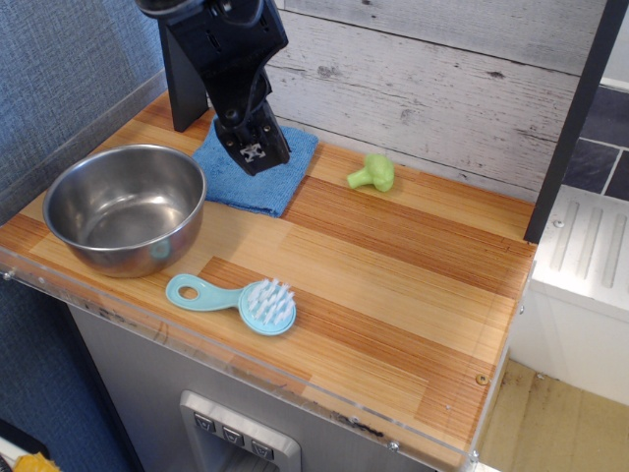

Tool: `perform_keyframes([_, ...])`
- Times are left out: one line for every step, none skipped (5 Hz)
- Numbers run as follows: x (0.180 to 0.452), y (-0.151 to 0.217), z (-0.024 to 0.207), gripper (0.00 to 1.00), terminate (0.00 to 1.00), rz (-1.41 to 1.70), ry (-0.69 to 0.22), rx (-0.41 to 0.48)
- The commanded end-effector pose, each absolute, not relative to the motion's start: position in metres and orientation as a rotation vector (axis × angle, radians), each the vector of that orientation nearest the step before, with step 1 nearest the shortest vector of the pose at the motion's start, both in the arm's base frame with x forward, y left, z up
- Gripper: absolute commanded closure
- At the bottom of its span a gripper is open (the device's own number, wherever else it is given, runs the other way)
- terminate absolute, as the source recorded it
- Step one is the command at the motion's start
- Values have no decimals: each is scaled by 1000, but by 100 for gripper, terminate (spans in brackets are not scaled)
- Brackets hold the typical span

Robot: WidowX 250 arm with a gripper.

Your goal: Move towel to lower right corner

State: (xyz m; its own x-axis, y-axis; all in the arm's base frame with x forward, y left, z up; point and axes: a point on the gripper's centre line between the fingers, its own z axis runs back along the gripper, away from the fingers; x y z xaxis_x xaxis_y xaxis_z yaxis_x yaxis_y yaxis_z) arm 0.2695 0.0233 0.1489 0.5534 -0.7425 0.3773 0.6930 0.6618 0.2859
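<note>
The blue terry towel (257,175) lies flat at the back of the wood-plank tabletop, just right of the steel bowl. My black gripper (254,154) hangs over the middle of the towel, its tip well above the cloth. The fingers are open and do not pinch the cloth. The lower right corner (472,388) of the tabletop, with its clear acrylic edge and small screw hole, lies bare at the front right, far from the towel.
A steel bowl (125,206) stands at the left. A light-blue plastic brush (241,300) lies near the front edge. A small green toy (372,173) sits at the back right of the towel. A dark post (575,118) rises at the right edge.
</note>
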Motion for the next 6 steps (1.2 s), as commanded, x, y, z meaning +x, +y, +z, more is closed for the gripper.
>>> perform_keyframes([270,23,149,0,0,-850,-497,108])
perform_keyframes([295,39,146,0,0,-782,-477,66])
perform_keyframes([315,51,143,0,0,-739,-469,58])
perform_keyframes([336,64,134,0,0,-687,-444,70])
perform_keyframes([351,70,121,0,0,-628,-431,97])
perform_keyframes([357,85,110,0,0,-525,-438,118])
